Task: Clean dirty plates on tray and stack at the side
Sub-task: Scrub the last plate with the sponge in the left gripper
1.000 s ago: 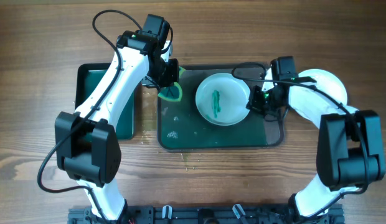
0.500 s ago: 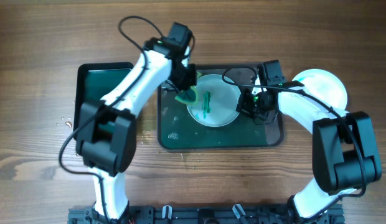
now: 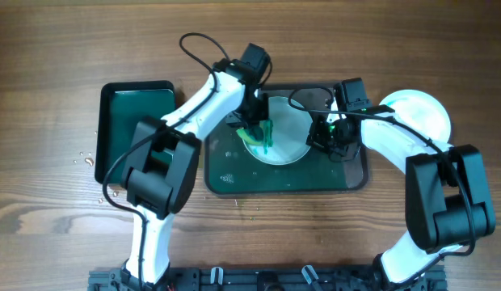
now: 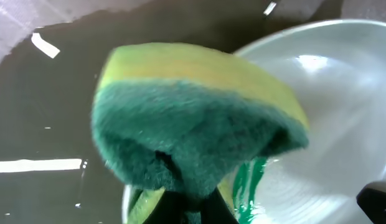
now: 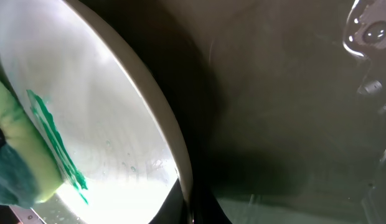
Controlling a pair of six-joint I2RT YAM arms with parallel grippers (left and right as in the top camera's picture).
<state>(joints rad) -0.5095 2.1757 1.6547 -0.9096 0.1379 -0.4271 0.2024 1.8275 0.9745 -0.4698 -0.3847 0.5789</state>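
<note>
The left gripper [image 3: 254,128] is clamped on a yellow-and-green foam sponge [image 4: 193,118], green scouring face up over the round white plate [image 3: 289,139] with its green smear, placed to scrub. The right gripper [image 3: 322,137] seems pinched on the plate's right rim (fingers barely visible), likely steadying it inside the large dark grey-green rectangular tray [image 3: 275,186]. Another pale plate [image 3: 420,109] sits just beside the tray.

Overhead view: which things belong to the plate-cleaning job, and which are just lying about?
Job: smeared plate, sponge in the left hand, grey-green tray, white plate beside it.
Lying about: smaller green-lined tray, droplets on the table.
</note>
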